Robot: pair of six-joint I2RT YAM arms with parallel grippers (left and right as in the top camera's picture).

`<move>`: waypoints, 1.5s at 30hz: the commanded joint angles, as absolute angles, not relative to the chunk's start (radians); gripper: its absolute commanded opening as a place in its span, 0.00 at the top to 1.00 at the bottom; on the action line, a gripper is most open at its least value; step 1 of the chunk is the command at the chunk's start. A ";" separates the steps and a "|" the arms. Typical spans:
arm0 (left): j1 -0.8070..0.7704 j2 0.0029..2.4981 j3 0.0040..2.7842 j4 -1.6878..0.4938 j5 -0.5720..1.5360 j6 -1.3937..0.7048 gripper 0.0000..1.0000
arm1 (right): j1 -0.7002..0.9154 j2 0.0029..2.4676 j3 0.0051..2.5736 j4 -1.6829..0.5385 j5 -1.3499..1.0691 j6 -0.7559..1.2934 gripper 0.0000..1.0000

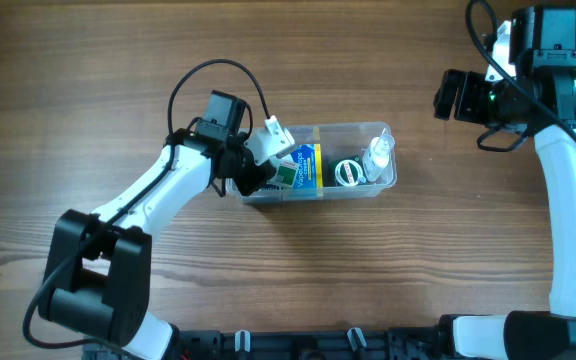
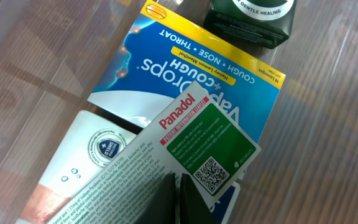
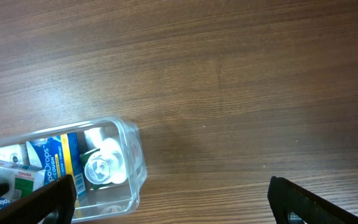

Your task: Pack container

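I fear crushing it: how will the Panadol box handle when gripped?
The Panadol box looks like thin card, so probably light and easily dented. Its flat faces suggest it won't roll, though smooth print may slip.

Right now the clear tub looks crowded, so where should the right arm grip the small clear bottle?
Probably the white top of the small clear bottle, from above: it sits in the right end of the clear plastic container, hemmed by walls and the dark green jar.

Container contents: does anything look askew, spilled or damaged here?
Only the Panadol box stands out: it sits crooked across the VapoDrops box, its edge under the left gripper, so not settled in the container. No spill or damage shows.
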State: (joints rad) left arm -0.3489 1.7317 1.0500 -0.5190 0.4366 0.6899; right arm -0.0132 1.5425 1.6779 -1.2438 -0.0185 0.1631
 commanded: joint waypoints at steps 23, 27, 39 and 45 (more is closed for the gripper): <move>-0.288 1.407 1.124 -0.364 0.069 0.113 0.00 | -0.013 1.535 1.694 -1.242 -0.017 0.166 0.00; -0.190 1.333 1.124 -0.368 -0.055 -0.067 0.00 | -0.013 1.535 1.694 -1.242 -0.017 0.166 0.00; -0.019 1.312 1.124 -0.509 -0.054 -0.091 0.00 | -0.013 1.535 1.694 -1.242 -0.017 0.166 0.00; -0.019 1.312 1.124 -0.518 -0.054 -0.091 0.00 | -0.013 1.535 1.694 -1.242 -0.017 0.166 0.00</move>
State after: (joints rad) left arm -0.0242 1.3163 1.1126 -0.5194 -0.0406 -0.0700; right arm -0.0132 1.5425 1.6779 -1.2438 -0.0185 0.1631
